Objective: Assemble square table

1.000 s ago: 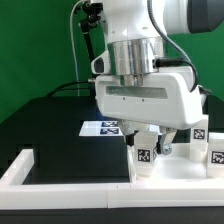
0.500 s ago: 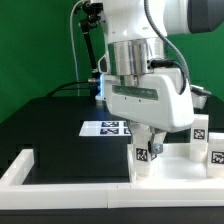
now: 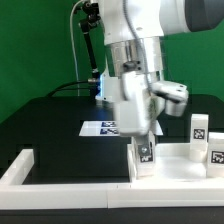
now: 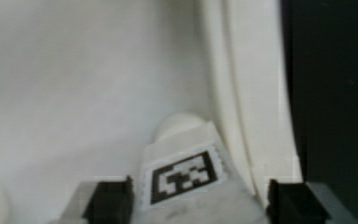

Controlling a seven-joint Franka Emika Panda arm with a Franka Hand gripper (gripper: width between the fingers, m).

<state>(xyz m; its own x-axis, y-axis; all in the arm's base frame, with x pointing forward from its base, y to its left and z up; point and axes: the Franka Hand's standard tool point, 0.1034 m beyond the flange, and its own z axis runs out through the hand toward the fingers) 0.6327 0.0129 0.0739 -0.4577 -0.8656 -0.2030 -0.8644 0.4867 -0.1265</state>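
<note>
The white square top [image 3: 178,166] lies at the exterior view's right, and its flat face [image 4: 69,90] and raised rim [image 4: 247,90] show in the wrist view. A short white leg with a tag [image 3: 146,153] stands upright at the top's near corner. My gripper [image 3: 146,148] reaches straight down over it. In the wrist view the leg [image 4: 190,172] stands in the gap between my gripper's [image 4: 202,203] two dark fingers [image 4: 108,202], which are closing on its sides. Two more tagged legs [image 3: 199,128] [image 3: 217,151] stand at the far right.
The marker board [image 3: 103,127] lies on the black table behind the top. Long white border rails run along the front [image 3: 70,190] and the left [image 3: 20,166]. Cables hang at the back before a green wall.
My wrist has turned about its vertical axis, so the hand that faced broadside now shows edge-on. The leg between the fingers has stayed at the same corner.
</note>
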